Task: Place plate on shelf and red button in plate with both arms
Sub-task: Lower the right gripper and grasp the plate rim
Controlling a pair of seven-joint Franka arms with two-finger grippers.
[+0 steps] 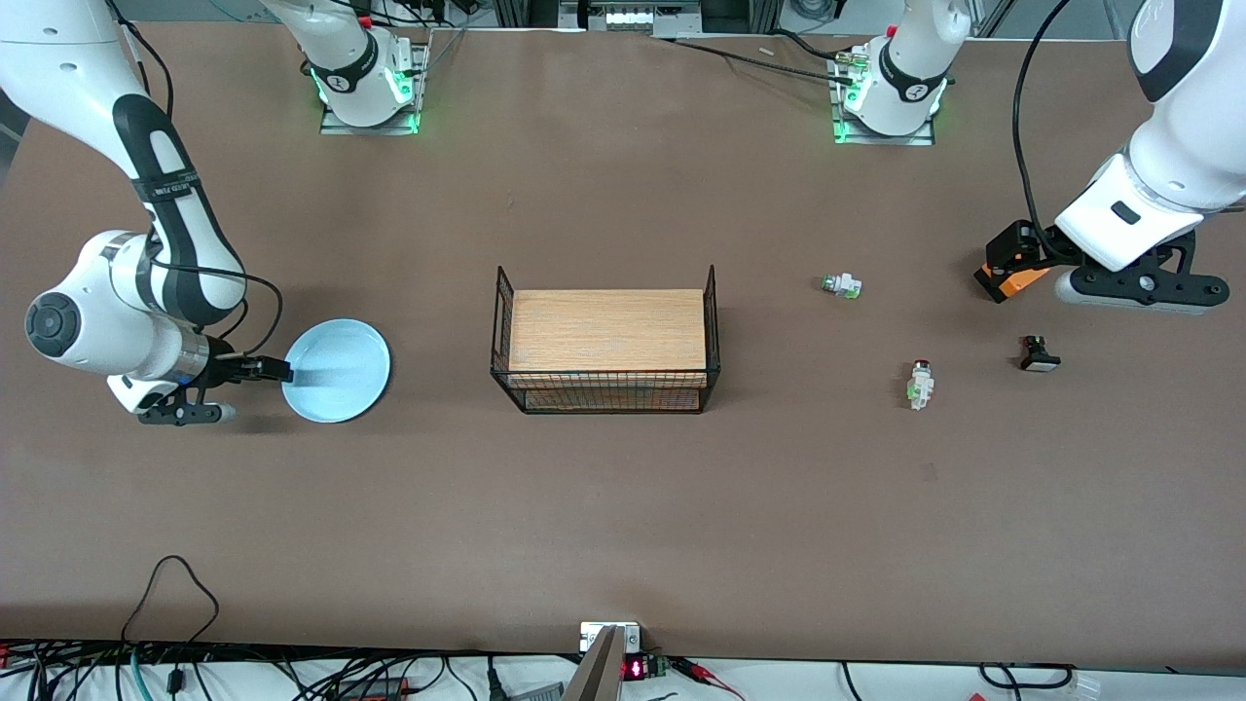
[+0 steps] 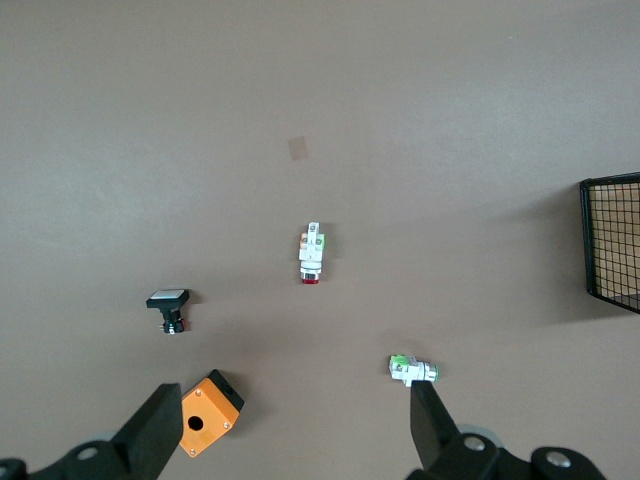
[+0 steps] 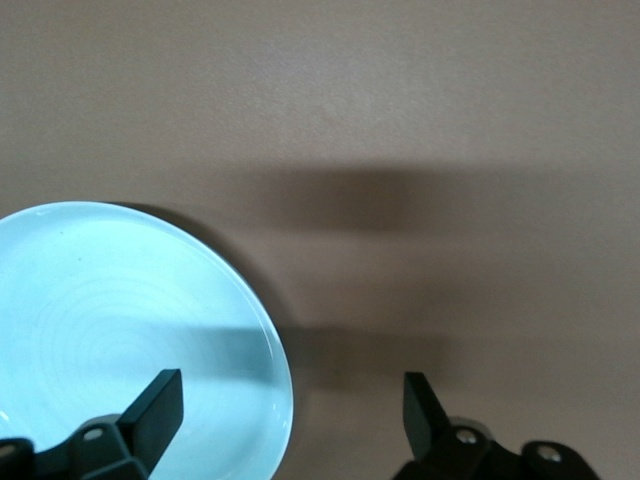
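The pale blue plate (image 1: pixel 338 370) lies on the table toward the right arm's end. My right gripper (image 1: pixel 255 370) is open at its rim; in the right wrist view (image 3: pixel 290 420) one finger is over the plate (image 3: pixel 110 330) and the other over bare table. The red button (image 1: pixel 920 382) lies on its side toward the left arm's end, and shows in the left wrist view (image 2: pixel 311 253). My left gripper (image 1: pixel 1022 251) is open and empty, up in the air over an orange box (image 1: pixel 1014 277); it also shows in the left wrist view (image 2: pixel 290 440).
A wire rack (image 1: pixel 502 321) with a wooden board stands mid-table; its corner shows in the left wrist view (image 2: pixel 612 240). A white switch with silvery-green cap (image 1: pixel 842 285) (image 2: pixel 413 370), a black switch (image 1: pixel 1039 354) (image 2: pixel 168 303) and the orange box (image 2: pixel 208 413) lie near the red button.
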